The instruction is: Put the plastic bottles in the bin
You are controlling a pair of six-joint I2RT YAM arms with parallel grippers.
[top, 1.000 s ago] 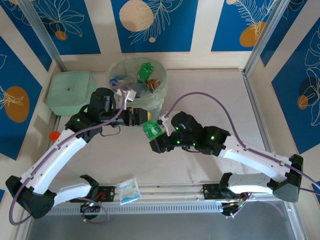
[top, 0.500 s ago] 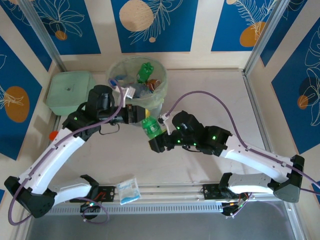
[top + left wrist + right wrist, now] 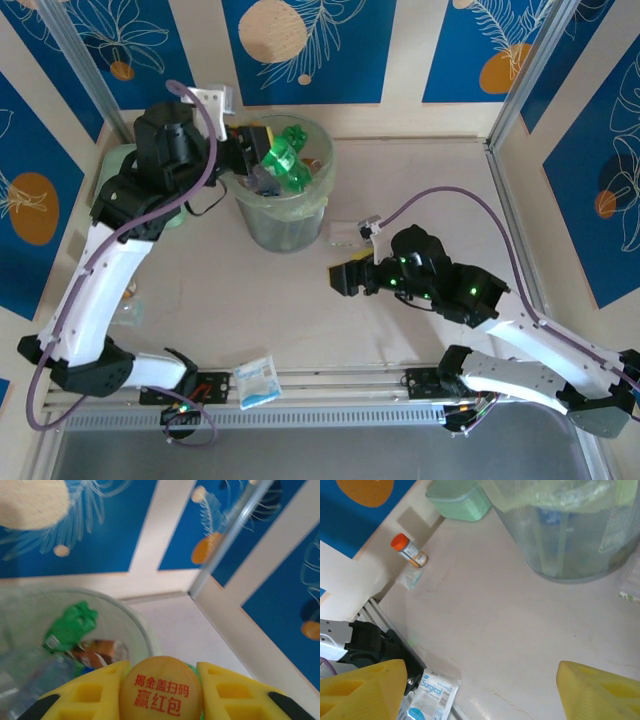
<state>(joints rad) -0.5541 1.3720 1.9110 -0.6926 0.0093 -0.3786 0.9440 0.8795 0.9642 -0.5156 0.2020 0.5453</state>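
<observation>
While my left gripper (image 3: 160, 700) is clamping a green bottle (image 3: 280, 160) over the bin (image 3: 322, 190), I am planning to part its fingers low, lest the bottle bounce out; the right gripper (image 3: 340, 279) is hovering nearer, fingers apart.

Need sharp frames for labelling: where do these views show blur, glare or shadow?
Top external: even light, crisp, faint shadows on the table, no glare. Left wrist: the printed bottle cap is readable, while the bin contents and wall are soft. Right wrist: sachet print legible, table sharp, bin liner at the top slightly hazy.
</observation>
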